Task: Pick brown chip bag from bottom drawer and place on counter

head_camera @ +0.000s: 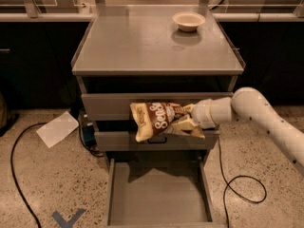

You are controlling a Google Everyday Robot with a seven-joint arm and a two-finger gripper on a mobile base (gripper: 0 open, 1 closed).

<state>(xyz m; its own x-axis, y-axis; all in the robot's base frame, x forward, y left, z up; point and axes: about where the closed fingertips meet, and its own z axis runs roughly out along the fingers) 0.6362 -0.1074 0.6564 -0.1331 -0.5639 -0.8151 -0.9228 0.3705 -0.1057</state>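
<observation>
At frame centre, the white claw point(189, 123) pinches the crinkly dark-brown chip bag point(154, 120) by its right end; it seems light, soft, perhaps slippery.

Pale bowl point(189, 21); paper sheet point(57, 128) and cables point(13, 148) on floor point(42, 184).

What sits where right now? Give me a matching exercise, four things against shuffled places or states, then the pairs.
1. brown chip bag
2. bottom drawer
3. bowl
4. gripper

A. on the counter, far right
B. shut on the bag's right end
C. pulled open, below the bag
D. held up in the air

Pairs: 1-D, 2-C, 3-A, 4-B.
</observation>
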